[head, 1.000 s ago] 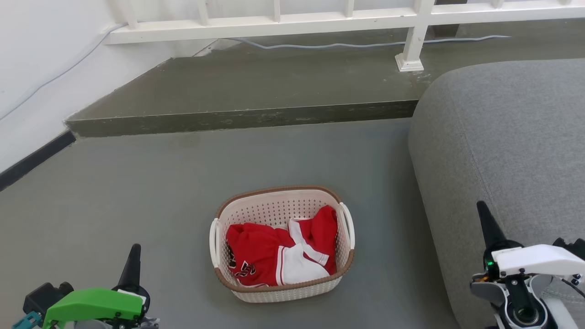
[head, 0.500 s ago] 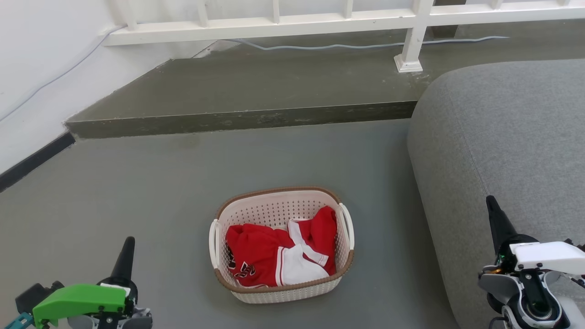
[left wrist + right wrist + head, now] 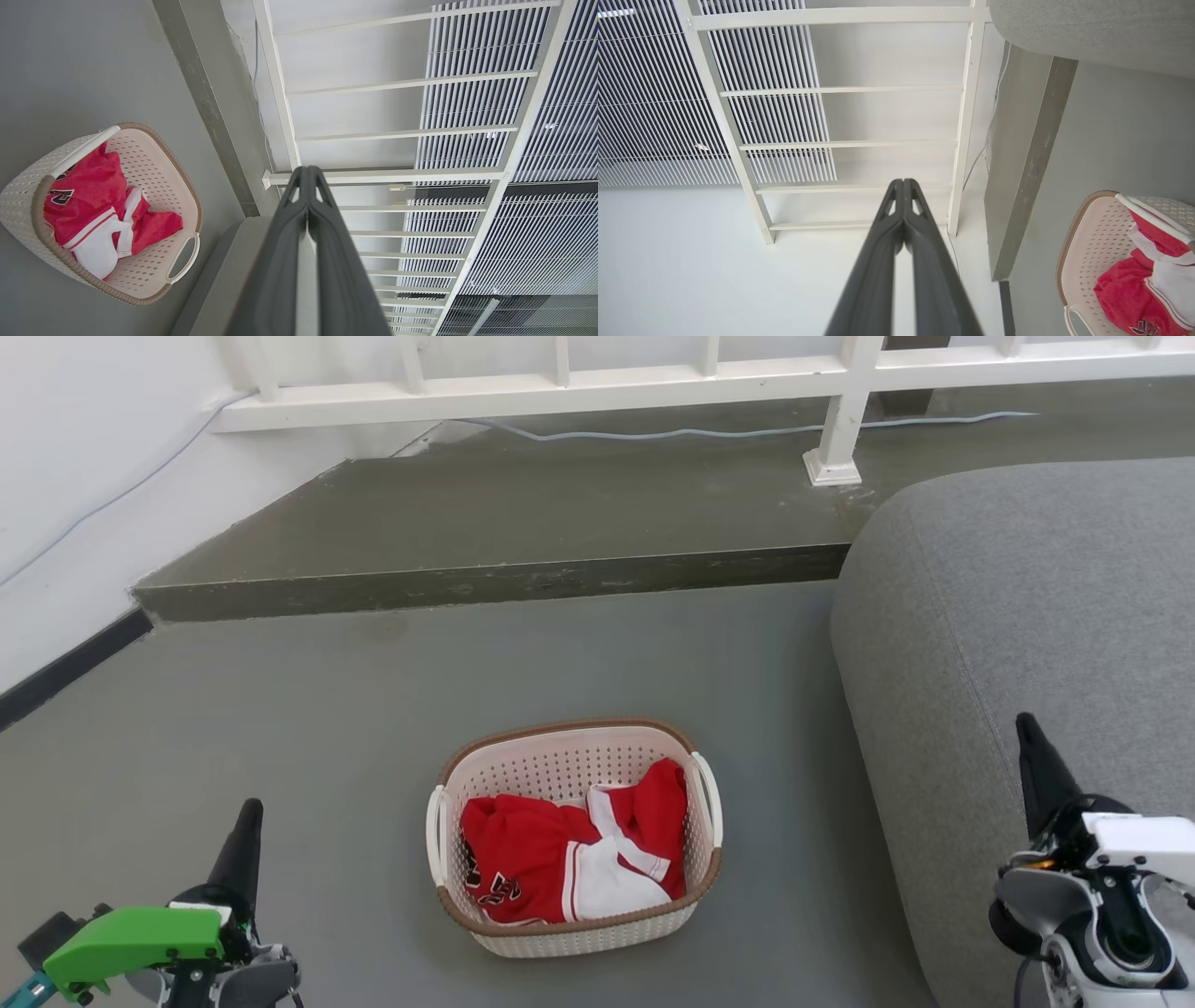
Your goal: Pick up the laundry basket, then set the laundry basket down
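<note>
The laundry basket [image 3: 560,761] stands on the grey floor at the lower middle of the head view, cream-white and perforated, with a brown rim and a white handle on each side. Red and white clothes [image 3: 569,859] lie inside it. The basket [image 3: 154,186] also lies at the left of the left wrist view and the basket [image 3: 1092,242] at the right edge of the right wrist view. My left gripper [image 3: 248,812] is shut, well left of the basket and holding nothing. My right gripper [image 3: 1027,728] is shut, off to the right in front of the sofa.
A grey sofa [image 3: 1027,616] fills the right side, close to the basket's right handle. Behind the basket a raised concrete step [image 3: 495,574] crosses the floor, with a white railing [image 3: 560,387] and a cable beyond. A white wall with a dark skirting [image 3: 65,663] runs along the left.
Both grippers have drifted outward from the basket: the left one higher and further left, the right one further right and higher. The basket has stayed where it was.
</note>
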You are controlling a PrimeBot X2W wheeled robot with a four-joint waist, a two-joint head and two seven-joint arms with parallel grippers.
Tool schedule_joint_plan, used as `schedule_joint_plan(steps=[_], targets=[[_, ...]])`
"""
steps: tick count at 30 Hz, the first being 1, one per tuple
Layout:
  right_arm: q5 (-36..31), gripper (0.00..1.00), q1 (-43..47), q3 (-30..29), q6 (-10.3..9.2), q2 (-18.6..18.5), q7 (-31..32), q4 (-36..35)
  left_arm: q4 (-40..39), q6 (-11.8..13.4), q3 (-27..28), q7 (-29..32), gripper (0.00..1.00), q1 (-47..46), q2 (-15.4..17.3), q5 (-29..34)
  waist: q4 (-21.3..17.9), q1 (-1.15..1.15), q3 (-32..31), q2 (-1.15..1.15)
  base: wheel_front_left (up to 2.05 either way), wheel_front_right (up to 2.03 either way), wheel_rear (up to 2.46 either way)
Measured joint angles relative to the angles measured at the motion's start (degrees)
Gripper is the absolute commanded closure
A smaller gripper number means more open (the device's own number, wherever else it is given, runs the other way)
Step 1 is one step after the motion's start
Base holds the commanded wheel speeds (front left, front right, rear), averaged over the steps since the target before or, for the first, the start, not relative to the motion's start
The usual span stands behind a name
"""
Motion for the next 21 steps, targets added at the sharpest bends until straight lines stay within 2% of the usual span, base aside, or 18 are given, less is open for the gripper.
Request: schedule_joint_plan(steps=[4, 21], targets=[[1.46, 1.0, -0.24, -0.36, 0.18, -0.12, 0.46, 0.27, 0.13, -0.05, 0.49, 0.36, 1.0, -0.62, 0.0, -1.76, -0.02, 0.0, -0.02, 0.0, 0.0, 0.0, 0.0], [1.59, 1.0, -0.32, -0.43, 0.49, -0.12, 0.48, 0.81, 0.67, -0.11, 0.62, 0.36, 1.0, -0.63, 0.0, -2.16, -0.02, 0.0, -0.04, 0.0, 0.0, 0.0, 0.0]])
